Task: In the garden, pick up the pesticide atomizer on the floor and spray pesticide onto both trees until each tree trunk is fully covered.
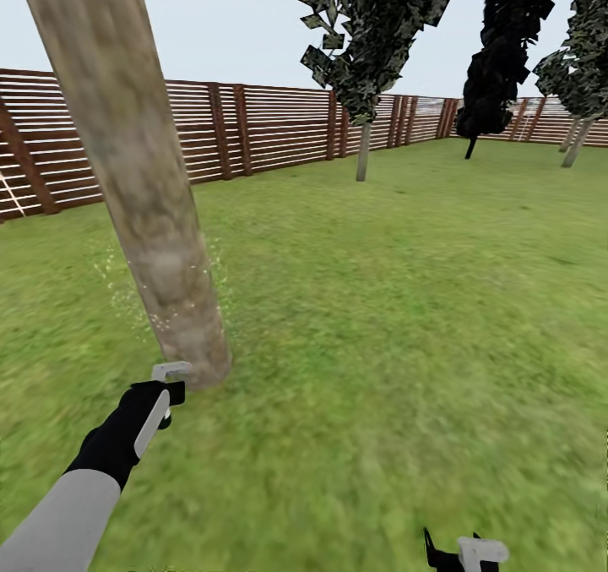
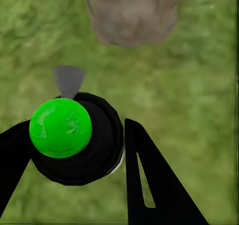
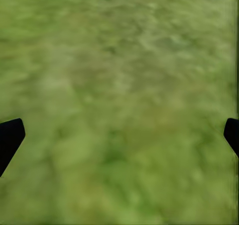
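Observation:
A thick pale grey-beige tree trunk (image 1: pixel 127 158) rises from the grass at the left, leaning in the head view; its base (image 2: pixel 130 15) fills the far end of the left wrist view. Faint pale specks hang in the air around its lower part. My left gripper (image 1: pixel 162 396) is shut on the pesticide atomizer (image 2: pixel 74 145), a dark round bottle that here shows a bright green top. The pale grey part of my left gripper sits just short of the trunk's foot and the atomizer's grey nozzle (image 2: pixel 68 80) points at the trunk. A second tree (image 1: pixel 363 145) stands far back by the fence. My right gripper (image 1: pixel 460 551) hangs open over bare grass.
A red-brown slatted fence (image 1: pixel 270 124) closes the lawn at the back. Two more trees stand at the far right, one very dark (image 1: pixel 498 65) and one with a pale trunk (image 1: pixel 578 141). Open grass (image 1: pixel 397 302) stretches between me and the far trees.

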Tool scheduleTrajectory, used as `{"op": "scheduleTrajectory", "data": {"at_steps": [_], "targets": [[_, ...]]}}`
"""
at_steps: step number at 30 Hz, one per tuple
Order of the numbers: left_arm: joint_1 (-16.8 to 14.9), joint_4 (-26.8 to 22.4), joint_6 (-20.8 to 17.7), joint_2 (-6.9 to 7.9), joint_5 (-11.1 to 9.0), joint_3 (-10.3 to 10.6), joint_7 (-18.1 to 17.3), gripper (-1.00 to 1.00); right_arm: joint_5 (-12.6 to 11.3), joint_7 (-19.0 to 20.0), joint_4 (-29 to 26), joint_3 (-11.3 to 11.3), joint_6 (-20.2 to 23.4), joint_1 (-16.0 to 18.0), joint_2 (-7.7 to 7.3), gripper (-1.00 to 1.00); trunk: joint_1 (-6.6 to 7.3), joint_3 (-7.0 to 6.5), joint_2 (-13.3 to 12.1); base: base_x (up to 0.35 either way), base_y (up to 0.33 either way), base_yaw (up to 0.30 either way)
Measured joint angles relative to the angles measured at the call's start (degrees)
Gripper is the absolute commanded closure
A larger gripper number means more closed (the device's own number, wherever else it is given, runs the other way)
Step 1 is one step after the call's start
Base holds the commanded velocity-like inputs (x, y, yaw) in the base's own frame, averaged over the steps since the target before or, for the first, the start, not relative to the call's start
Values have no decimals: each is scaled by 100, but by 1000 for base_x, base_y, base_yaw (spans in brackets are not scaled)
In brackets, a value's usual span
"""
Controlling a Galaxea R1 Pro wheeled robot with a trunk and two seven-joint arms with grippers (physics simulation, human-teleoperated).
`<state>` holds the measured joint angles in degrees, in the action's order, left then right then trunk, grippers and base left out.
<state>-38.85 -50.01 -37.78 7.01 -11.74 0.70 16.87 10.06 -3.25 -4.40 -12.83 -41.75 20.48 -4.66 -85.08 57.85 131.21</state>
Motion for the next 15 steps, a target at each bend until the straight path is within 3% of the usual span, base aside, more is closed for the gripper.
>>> {"op": "scheduleTrajectory", "data": {"at_steps": [15], "targets": [[0, 0, 8, -2, 1, 0, 8, 100, 2, -2, 1, 0, 0, 0, 0, -100, 0, 0, 0, 0, -276, 274]]}}
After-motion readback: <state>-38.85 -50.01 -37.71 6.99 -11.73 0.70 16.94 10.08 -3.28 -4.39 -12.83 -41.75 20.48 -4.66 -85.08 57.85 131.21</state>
